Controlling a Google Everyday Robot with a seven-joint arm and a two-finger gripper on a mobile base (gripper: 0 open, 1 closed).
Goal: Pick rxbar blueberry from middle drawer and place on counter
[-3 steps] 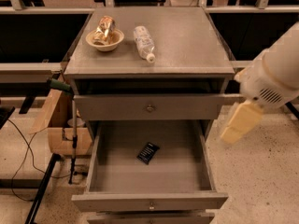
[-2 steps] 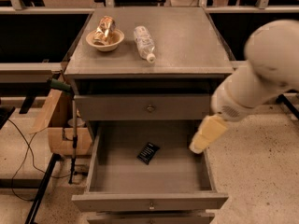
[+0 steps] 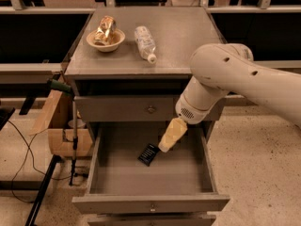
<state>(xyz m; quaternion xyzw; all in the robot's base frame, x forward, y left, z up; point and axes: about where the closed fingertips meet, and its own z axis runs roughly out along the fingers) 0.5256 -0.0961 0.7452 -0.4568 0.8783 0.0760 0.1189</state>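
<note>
The gripper (image 3: 164,147) hangs inside the open middle drawer (image 3: 141,180), tip down and tilted towards the left, above the right-centre of the drawer floor. It reads as one pale yellow wedge, so I cannot tell whether it is spread or closed. Nothing is seen in its hold. The bar (image 3: 149,154) lies flat on the drawer floor just left of the gripper tip and slightly nearer the drawer front. I cannot tell whether the two touch. The bar's long axis runs on a diagonal, from the near left to the far right. Its far right end points at the gripper tip, and its near left end points towards the drawer's front left corner. The white arm (image 3: 235,76) rises from the gripper up and to the right, crossing the right end of the shut upper drawer (image 3: 127,108), which sits directly above and behind the gripper. The counter (image 3: 183,36) is higher still, above that drawer. Up and to the left of the gripper, a clear bottle (image 3: 145,42) lies on its side on the counter with its cap towards the front edge. Further left of it stands a bowl (image 3: 106,41) holding a gold wrapper (image 3: 104,28).
</note>
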